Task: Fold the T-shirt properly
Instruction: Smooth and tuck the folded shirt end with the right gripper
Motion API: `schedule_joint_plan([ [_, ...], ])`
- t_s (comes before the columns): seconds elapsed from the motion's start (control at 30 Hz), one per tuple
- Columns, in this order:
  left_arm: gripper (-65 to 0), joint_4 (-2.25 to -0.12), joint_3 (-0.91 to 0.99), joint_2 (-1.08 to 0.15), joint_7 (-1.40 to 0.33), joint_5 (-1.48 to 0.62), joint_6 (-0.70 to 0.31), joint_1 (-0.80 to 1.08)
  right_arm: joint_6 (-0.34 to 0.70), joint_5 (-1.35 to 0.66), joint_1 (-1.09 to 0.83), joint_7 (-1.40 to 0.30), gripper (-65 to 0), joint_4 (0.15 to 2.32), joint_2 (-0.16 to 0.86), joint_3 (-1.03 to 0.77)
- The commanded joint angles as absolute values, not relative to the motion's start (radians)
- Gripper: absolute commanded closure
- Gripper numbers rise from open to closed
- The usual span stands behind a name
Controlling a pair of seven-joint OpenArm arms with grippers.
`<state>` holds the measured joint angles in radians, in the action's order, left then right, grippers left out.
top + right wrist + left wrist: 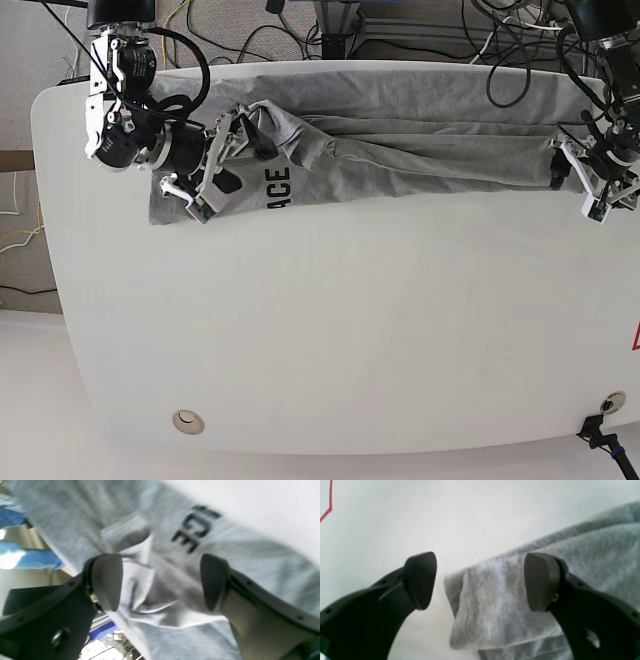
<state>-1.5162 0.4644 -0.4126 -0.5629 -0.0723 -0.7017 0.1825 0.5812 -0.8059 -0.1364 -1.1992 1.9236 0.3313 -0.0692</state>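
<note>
The heather-grey T-shirt lies stretched in a long wrinkled band across the far part of the white table. Black lettering shows near its left end. My right gripper hovers over that left end, open. In the right wrist view its fingers stand wide apart over bunched cloth, just below the lettering. My left gripper is at the shirt's right end, open. In the left wrist view a folded corner of the shirt lies between and under its fingertips, ungripped.
Cables hang behind the table's far edge. A round hole sits near the table's front left. Red tape marks the right edge, and red tape also shows in the left wrist view. Blue shapes lie beyond the table edge.
</note>
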Motion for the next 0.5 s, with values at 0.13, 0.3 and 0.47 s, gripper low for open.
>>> schedule_joint_plan([
  [0.13,-51.5,-1.638,0.467,-0.409,-0.538,-0.085,-0.698,0.203,0.587,-0.716,-0.070,-1.156,-44.6,1.940,0.223,-0.137],
  [0.3,-51.5,-1.636,0.467,-0.400,-0.538,-0.084,-0.698,0.203,0.593,-0.328,-0.093,-0.952,-44.6,1.886,0.163,-0.004],
  [0.47,-51.5,-1.635,0.467,-0.398,-0.538,-0.084,-0.698,0.205,0.587,-0.104,-0.168,-0.777,-44.6,1.831,0.163,0.122],
])
